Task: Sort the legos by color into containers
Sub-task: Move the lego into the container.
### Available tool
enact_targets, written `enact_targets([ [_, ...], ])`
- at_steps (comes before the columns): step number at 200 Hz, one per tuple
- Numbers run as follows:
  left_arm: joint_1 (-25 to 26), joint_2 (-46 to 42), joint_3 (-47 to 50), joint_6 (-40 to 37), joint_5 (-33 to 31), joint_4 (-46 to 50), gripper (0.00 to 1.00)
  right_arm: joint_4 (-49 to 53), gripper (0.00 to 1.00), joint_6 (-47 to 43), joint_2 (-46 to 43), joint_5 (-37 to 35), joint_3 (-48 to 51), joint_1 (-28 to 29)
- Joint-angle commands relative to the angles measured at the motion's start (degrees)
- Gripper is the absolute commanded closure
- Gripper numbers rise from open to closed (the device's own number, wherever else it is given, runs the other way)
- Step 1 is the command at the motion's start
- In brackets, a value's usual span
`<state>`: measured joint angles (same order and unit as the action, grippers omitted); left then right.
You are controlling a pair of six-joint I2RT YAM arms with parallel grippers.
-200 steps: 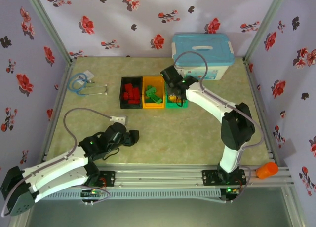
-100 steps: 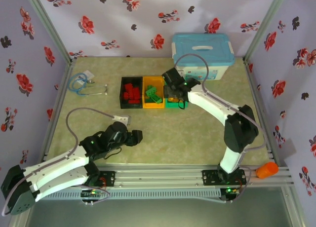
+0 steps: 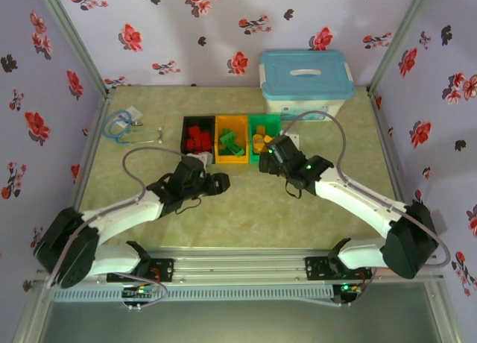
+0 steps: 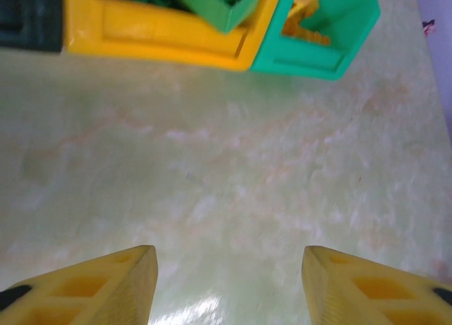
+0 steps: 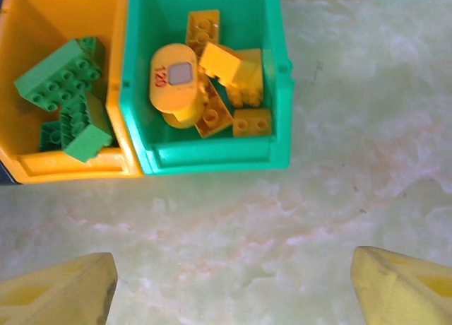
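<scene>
Three bins stand side by side at mid table. The black bin [image 3: 197, 139] holds red legos [image 3: 198, 141]. The orange-yellow bin [image 3: 232, 140] [image 5: 63, 166] holds green legos [image 5: 67, 92]. The green bin [image 3: 263, 128] [image 5: 212, 155] holds yellow legos [image 5: 219, 74] and a yellow cylinder piece [image 5: 175, 85]. My right gripper [image 5: 233, 279] [image 3: 267, 159] is open just in front of the green bin, nothing between its fingers. My left gripper [image 4: 229, 279] [image 3: 220, 183] is open over bare table in front of the bins, also holding nothing.
A large white box with a light-blue lid [image 3: 304, 82] stands at the back right. A blue cable coil [image 3: 118, 124] lies at the back left. An orange object [image 3: 402, 258] sits on the front rail at right.
My right gripper has pulled back from above the green bin to the table in front of it. My left arm has swung forward and right toward the bins.
</scene>
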<state>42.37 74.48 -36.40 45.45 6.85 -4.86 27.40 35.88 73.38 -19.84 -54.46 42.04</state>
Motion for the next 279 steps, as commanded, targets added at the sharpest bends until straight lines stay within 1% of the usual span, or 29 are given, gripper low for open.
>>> enact_targets([
  [1, -1.7, 5.9, -6.1, -0.4, 5.6, -5.0, 0.45, -2.1, 0.14, 2.8, -3.9, -0.4, 2.1, 0.2],
  [36, -3.0, 16.7, -15.8, -1.7, 6.7, -3.7, 0.43, -2.0, 0.13, 3.6, -9.8, -1.0, 5.4, 0.2],
  [64, -3.5, 22.8, -21.8, -1.6, 7.9, -3.5, 0.43, -0.9, 0.12, 3.9, -13.6, -2.3, 7.4, 0.0],
  [88, -4.4, 27.1, -24.7, -0.4, 9.4, -3.8, 0.43, 0.0, 0.11, 4.1, -16.1, -2.6, 8.7, -0.4],
  [123, -4.5, 30.9, -26.8, 1.0, 10.3, -4.5, 0.43, 0.4, 0.11, 4.2, -19.1, -2.9, 10.5, -0.9],
  [164, -4.9, 33.1, -28.9, 0.9, 10.5, -4.5, 0.42, 0.4, 0.11, 4.4, -20.6, -3.0, 11.7, -1.6],
  [203, -7.1, 35.0, -31.9, 1.0, 10.5, -3.7, 0.43, 0.3, 0.11, 5.2, -21.7, -2.4, 12.6, -1.6],
  [239, -8.4, 36.7, -36.4, -0.8, 10.6, -0.1, 0.43, 0.4, 0.11, 5.7, -22.8, -1.4, 13.2, -1.7],
  [262, -8.4, 33.9, -36.0, -2.3, 10.8, 1.6, 0.42, 1.7, 0.1, 5.2, -24.2, -1.3, 12.9, -1.7],
  [279, -8.2, 29.4, -33.1, -2.8, 10.8, 1.5, 0.37, 3.2, 0.07, 4.4, -25.3, -2.7, 12.5, -1.7],
])
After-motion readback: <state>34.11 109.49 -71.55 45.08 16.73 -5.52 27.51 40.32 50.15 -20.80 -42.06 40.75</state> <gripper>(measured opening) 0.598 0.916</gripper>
